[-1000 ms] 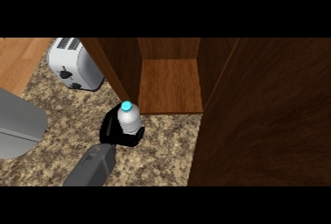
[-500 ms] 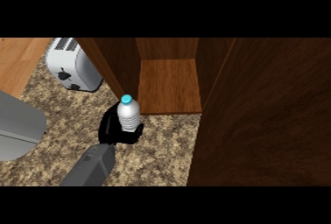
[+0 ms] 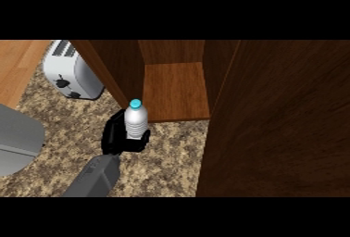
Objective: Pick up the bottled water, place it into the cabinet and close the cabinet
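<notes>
The left hand is in the middle-left of the frame, and its black fingers are curled around the lower part of the bottled water. The bottle stands upright in this grip. It has a clear ribbed body and a light blue cap; the writing on its side is too small to read. The bottle is just in front of the open cabinet, at the front edge of the shelf and close to the cabinet's left wall, not yet inside. I cannot tell whether its bottom touches the worktop. The grey forearm comes in from the lower left. The dark cabinet door fills the right side of the frame. A white toaster stands on the speckled worktop at the upper left, well apart from the bottle
</notes>
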